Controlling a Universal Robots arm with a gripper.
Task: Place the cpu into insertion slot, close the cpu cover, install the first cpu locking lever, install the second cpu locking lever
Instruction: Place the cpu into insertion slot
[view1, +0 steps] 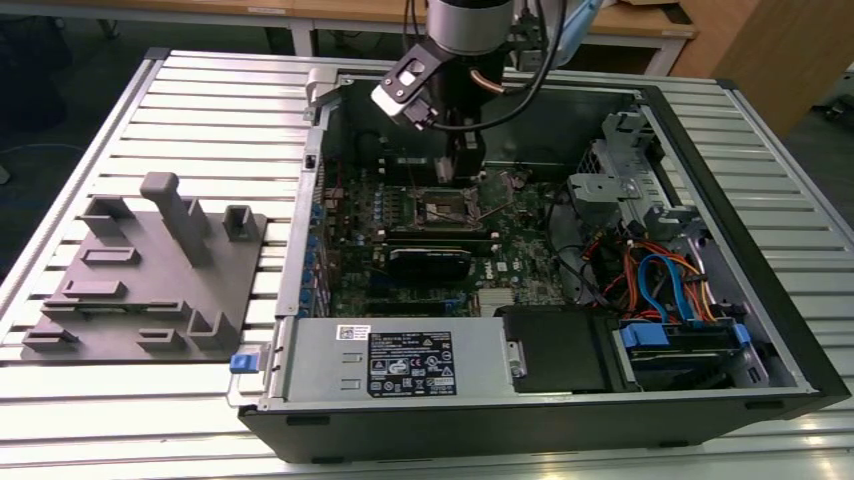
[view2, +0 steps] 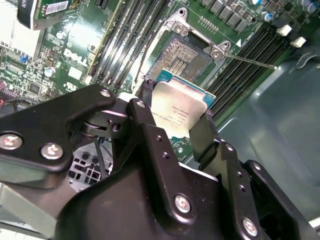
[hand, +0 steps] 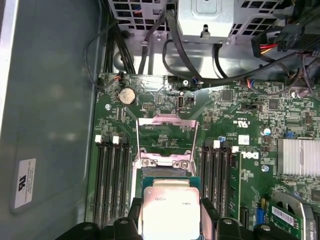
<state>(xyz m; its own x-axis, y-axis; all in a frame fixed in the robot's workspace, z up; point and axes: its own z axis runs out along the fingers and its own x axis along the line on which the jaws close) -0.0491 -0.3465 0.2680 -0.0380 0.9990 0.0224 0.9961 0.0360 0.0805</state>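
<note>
My gripper (view2: 177, 112) is shut on the cpu (view2: 181, 111), a flat square chip with a pale metal top, its black fingers (view2: 145, 107) clamping two opposite edges. The chip hangs just above the insertion slot (view2: 189, 56), a square socket with a silver rim and a bare pin field. In the first wrist view the cpu (hand: 170, 210) sits between the fingers of the gripper (hand: 170, 220), and the cpu cover (hand: 167, 121) stands swung open beyond the socket. A thin locking lever (view2: 250, 61) sticks out from the socket's corner. In the exterior view the gripper (view1: 465, 168) hovers over the insertion slot (view1: 447, 208).
The motherboard lies inside an open black computer case (view1: 747, 330) on a slatted table. Long memory slots (hand: 111, 175) flank the socket. A power supply (view1: 400, 362), a drive cage (view1: 607, 185) and coloured cables (view1: 661, 280) crowd the case. A grey fixture plate (view1: 147, 270) sits at the exterior view's left.
</note>
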